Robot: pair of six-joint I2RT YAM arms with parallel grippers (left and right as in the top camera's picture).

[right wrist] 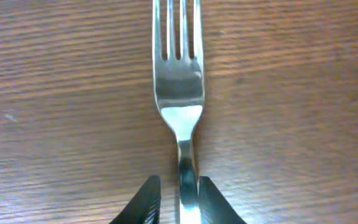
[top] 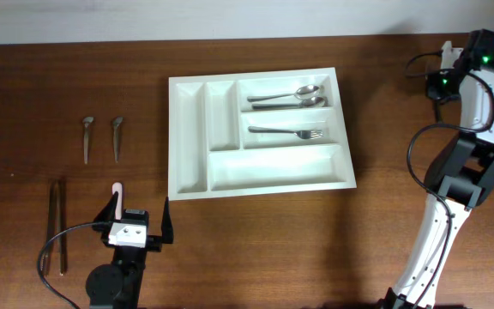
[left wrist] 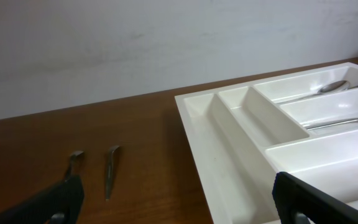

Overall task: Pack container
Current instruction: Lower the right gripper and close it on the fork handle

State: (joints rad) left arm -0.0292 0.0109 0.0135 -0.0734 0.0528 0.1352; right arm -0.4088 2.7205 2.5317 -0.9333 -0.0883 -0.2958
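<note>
The container (top: 189, 137) is a white cutlery tray lying mid-table. Two spoons (top: 288, 95) rest in its top long compartment and a fork (top: 286, 132) in the middle one. At the far right edge my right gripper (top: 442, 84) points down at the table. In the right wrist view its fingers (right wrist: 148, 199) straddle the handle of a second fork (right wrist: 179, 81) lying on the wood. The right finger touches the handle and a thin gap shows on the left. My left gripper (top: 141, 211) hangs wide open and empty near the tray's front left corner (left wrist: 229, 186).
Two short grey utensils (top: 87, 137) (top: 117, 137) lie left of the tray and also show in the left wrist view (left wrist: 110, 168). Two long thin dark utensils (top: 58, 225) lie near the front left. The right arm's links and cable (top: 453, 172) stand along the right edge.
</note>
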